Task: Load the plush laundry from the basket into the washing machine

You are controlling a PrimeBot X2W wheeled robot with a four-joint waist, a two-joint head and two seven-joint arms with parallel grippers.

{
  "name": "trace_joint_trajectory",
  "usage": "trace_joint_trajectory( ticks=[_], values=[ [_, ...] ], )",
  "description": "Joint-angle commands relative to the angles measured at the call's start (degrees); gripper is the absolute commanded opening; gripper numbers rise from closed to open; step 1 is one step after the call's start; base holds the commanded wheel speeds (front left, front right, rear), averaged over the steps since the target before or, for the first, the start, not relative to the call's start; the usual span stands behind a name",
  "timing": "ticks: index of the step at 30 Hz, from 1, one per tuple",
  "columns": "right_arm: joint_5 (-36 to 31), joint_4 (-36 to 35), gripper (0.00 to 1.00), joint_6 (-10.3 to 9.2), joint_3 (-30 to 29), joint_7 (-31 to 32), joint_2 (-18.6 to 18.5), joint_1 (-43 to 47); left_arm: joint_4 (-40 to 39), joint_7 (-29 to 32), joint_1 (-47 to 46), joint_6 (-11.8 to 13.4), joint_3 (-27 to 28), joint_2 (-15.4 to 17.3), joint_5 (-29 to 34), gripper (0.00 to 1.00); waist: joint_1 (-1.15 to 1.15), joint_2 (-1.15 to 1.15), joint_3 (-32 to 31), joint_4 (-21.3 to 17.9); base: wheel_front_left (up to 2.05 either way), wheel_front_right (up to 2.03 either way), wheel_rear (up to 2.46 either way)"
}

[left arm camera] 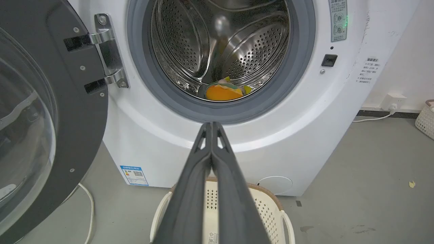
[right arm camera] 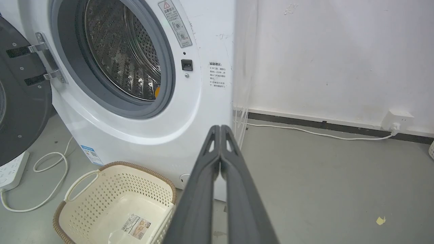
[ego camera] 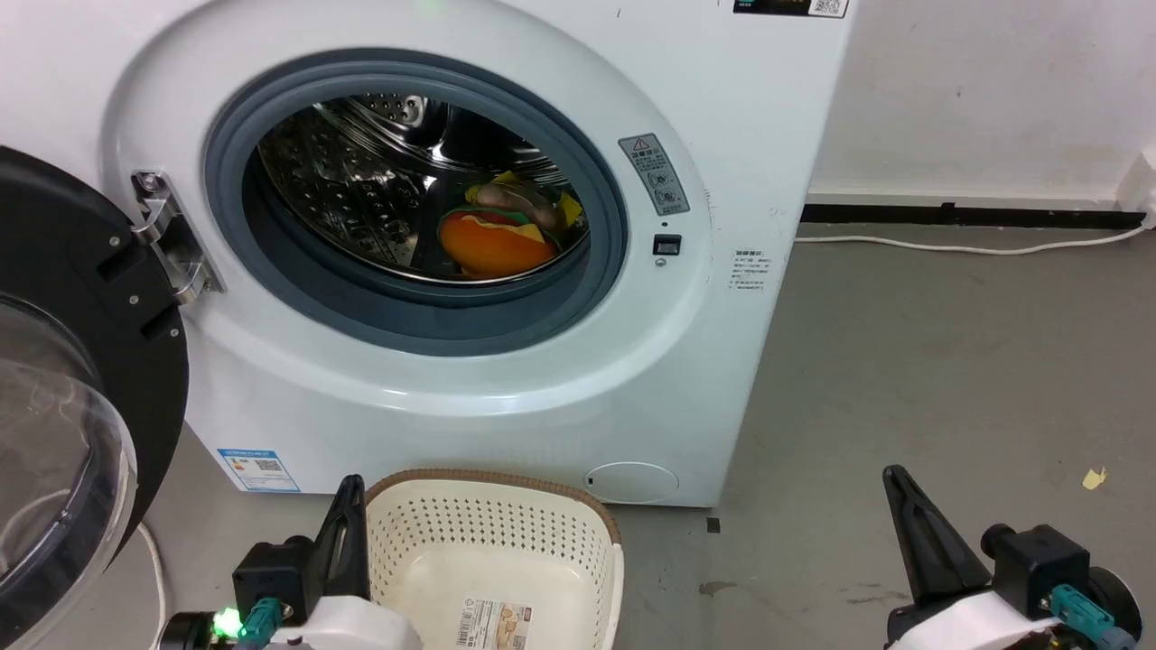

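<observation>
The loading step looks finished: the plush laundry (ego camera: 501, 236) lies inside the steel drum (ego camera: 361, 171) of the washing machine (ego camera: 433, 388), low and toward the front, resting just behind the grey rubber ring (ego camera: 397, 311). The basket (ego camera: 492, 478) on the floor (ego camera: 948, 361) holds nothing but its label sticker (ego camera: 492, 623). The left claw (ego camera: 350, 489) has its two dark fingers pressed together and carries nothing. The right claw (ego camera: 894, 474) is likewise pressed together and carries nothing. From the left claw the toy sits ahead and above, a little to its right and well apart. In the left wrist view its orange body shows straight beyond the joined tips, over the lip of the opening. From the right claw it is far off to the left and higher up. In the right wrist view only an orange sliver peeks past the ring. The basket stands just beside the left claw, on its right and below its fingers; whether they touch its rim cannot be told. The black-rimmed door (ego camera: 81, 361) hangs open to the left of the left claw. As a judgement, no further pick is called for. If anything follows, it would be swinging that door shut, which falls to the left claw as the nearer one and needs a sideways push from outside the door's edge.
</observation>
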Motion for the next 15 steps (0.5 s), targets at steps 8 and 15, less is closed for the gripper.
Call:
trace_joint_trajectory(
  ticks=[8,15],
  values=[
    [-1.12,-0.47,0.0,-0.03,-0.44,1.16,0.37,-1.17,-0.82,1.07,-1.02,-1.0,0.92,-0.39,1.53,0.0,0.0,0.0,-0.04,0.25,0.0,0.0,0.0],
    [-1.77,-0.58,0.0,-0.03,-0.64,1.98,0.49,-1.48,-1.18,1.89,-1.24,-1.55,1.42,-0.59,2.37,0.0,0.0,0.0,-0.07,0.46,0.0,0.0,0.0]
  ],
)
